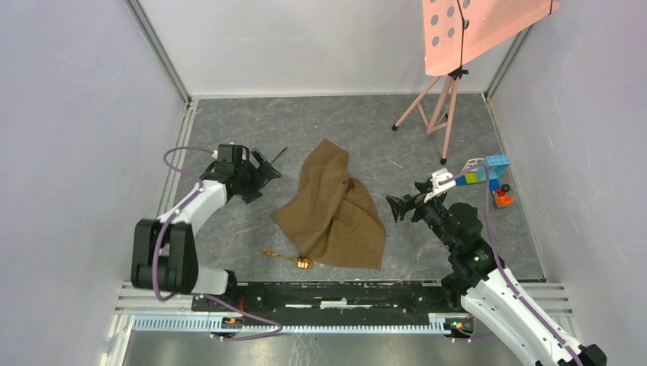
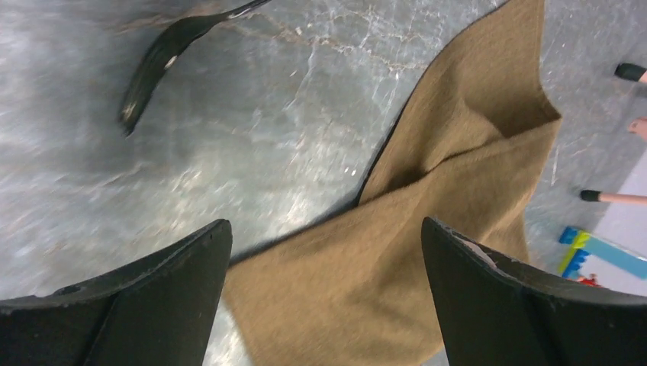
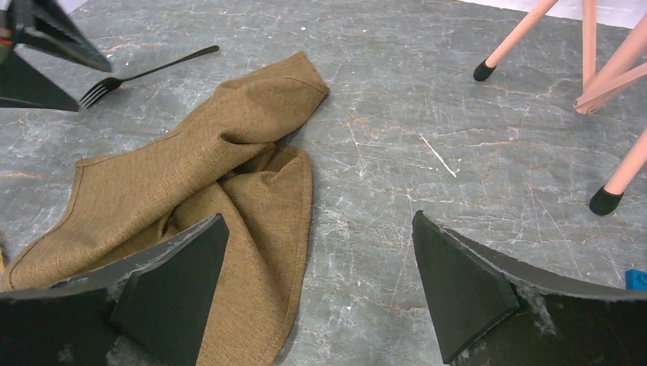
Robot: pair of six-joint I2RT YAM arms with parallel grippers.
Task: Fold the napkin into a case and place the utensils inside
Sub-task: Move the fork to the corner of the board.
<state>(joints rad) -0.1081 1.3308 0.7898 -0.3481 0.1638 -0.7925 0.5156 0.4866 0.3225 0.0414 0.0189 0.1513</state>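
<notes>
Napkin [image 1: 333,206] lies crumpled mid-table, not folded yet; left gripper [image 1: 268,169] and right gripper [image 1: 395,208] flank it, jaws wide apart and empty, probably to grab edges; gold spoon [image 1: 288,259] sits at its near edge, black fork [image 3: 141,74] beside the left gripper

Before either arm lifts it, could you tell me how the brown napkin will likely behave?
The napkin lies crumpled in soft folds, so it will probably droop limply from one pinch. Its coarse weave should resist slipping.
</notes>
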